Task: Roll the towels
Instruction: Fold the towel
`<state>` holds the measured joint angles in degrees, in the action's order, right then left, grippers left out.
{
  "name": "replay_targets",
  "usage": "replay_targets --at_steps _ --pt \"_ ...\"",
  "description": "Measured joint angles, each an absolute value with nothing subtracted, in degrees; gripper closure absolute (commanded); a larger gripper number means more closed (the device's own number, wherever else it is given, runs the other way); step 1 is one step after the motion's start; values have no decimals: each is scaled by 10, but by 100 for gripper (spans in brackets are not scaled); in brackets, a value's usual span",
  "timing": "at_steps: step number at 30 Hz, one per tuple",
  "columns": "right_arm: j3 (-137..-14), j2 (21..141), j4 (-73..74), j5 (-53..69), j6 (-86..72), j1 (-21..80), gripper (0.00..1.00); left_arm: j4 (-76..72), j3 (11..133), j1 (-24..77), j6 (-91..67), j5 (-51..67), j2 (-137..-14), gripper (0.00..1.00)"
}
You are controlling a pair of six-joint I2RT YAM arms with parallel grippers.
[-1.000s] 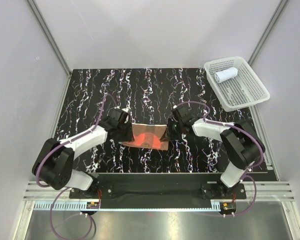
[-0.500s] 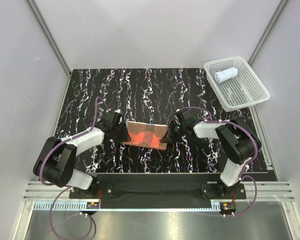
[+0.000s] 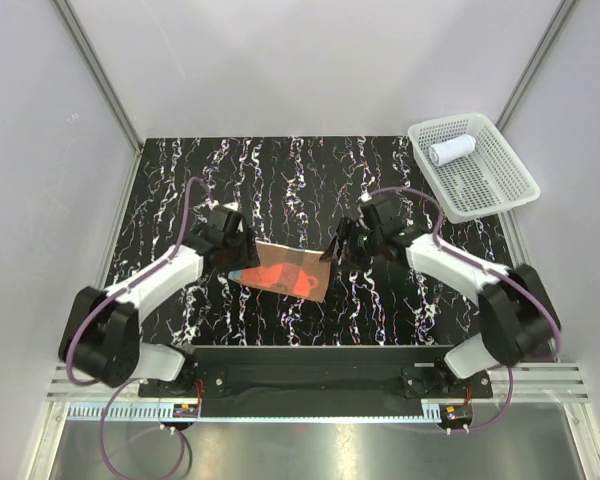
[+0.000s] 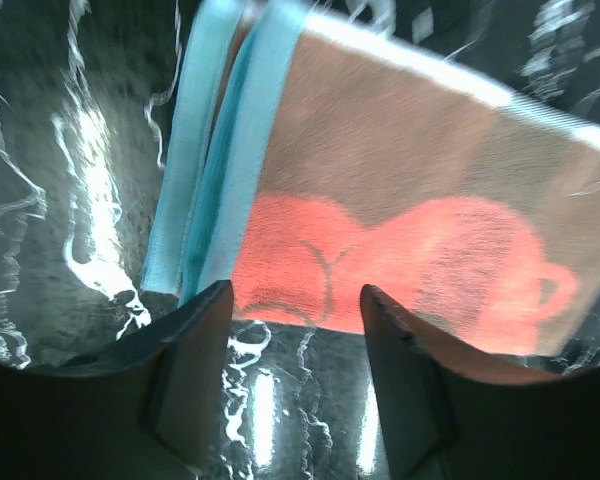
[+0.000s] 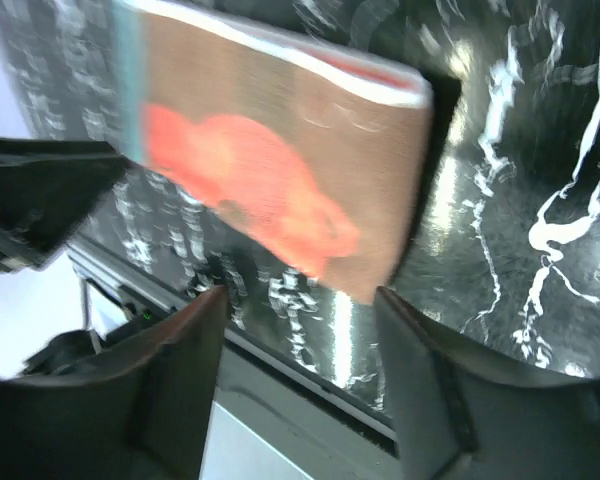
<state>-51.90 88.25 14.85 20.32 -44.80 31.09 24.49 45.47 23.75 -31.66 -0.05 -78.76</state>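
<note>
Left wrist: fuzzy brown-orange towel (image 4: 400, 200), teal-edged

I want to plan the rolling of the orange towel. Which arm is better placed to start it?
Probably the left. The left claw, open, sits right at the towel's teal-edged end; the right claw, also open, seems farther from the towel.

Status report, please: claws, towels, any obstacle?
Left claw open, right claw open, both empty. Orange-brown towel folded flat between them, not yet rolled. White towel rolled, in basket. Nothing in the way.
</note>
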Motion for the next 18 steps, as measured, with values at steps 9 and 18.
replay_targets --at_steps 9,18 --pt "-566 634 241 91 -406 312 0 176 481 284 -334 4 -622 1" --pt "-369 392 225 2 -481 312 0 149 443 324 -373 14 -675 1"
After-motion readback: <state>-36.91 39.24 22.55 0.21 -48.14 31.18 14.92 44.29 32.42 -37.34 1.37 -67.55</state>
